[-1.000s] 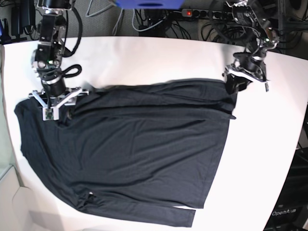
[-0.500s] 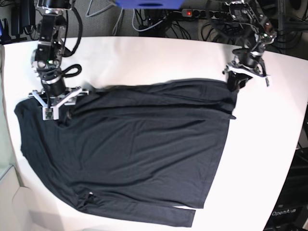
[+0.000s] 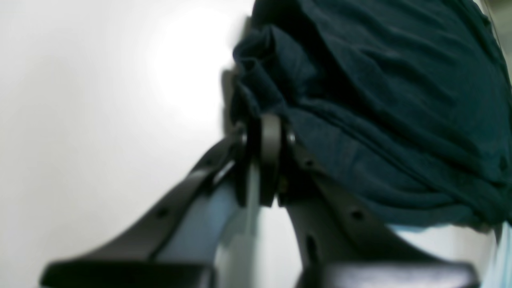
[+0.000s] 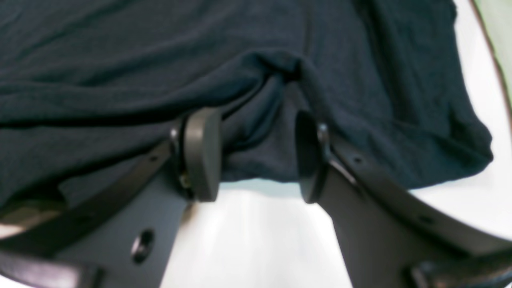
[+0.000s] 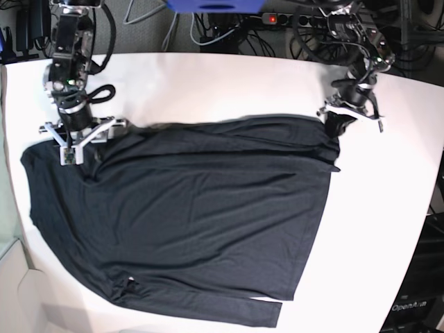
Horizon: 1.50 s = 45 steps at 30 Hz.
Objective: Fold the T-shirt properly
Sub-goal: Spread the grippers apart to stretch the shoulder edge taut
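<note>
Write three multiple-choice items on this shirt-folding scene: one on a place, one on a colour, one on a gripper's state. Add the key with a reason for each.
1. Where does the left gripper meet the T-shirt?
A. at a bunched edge
B. mid-panel
C. nowhere

2. What colour is the table?
A. white
B. brown
C. green

3. How does the right gripper stand?
A. shut on fabric
B. open, nothing between its pads
C. out of view

Key: A, the left wrist view shows its pads pinching gathered cloth at the edge; A, bare white surface surrounds the shirt; B, the right wrist view shows a gap between the pads.
</note>
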### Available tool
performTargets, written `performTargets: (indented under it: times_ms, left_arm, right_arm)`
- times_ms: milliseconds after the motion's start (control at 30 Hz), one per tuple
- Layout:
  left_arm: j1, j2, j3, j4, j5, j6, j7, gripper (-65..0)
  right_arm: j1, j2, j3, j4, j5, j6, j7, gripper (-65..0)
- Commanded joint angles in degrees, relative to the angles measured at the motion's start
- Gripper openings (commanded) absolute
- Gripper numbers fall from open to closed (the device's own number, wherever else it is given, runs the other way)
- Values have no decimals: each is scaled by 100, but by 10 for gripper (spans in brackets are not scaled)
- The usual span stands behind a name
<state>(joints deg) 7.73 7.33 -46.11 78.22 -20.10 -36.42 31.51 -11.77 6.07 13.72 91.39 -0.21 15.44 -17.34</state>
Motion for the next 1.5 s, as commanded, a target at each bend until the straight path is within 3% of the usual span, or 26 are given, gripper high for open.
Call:
performTargets:
  times_ms: [0,133,300,467,667,967,1467]
  left_arm:
    - [-39,-26,-9,77,10,7,19,-612]
    - [-39,-34,-9,130,1,7,19,-612]
    - [-39,-34,-9,130,1,7,19,-612]
    - [-39,-78,0,130,-122,7,19,-612]
    - [-39,-87,-9,130,-140,7,19,-612]
    - [-30,-87,-9,130,-105,7,19,-612]
    - [-21,-245,-9,121,-140,7,19,-612]
  right_arm:
    - [47,66,13,122,25,43,156,-344]
    - [47,57,198,122,25,7,112,-340]
    - [109,-180,760,96,25,43,104,-338]
    - [118,-163,778,-115,25,43,112,-294]
    - [232,-154,831,-203,16,7,95,-291]
    - [232,-347,1569,-379,16,7,95,-290]
    - [513,-391,1569,-1205,52,43,130,-290]
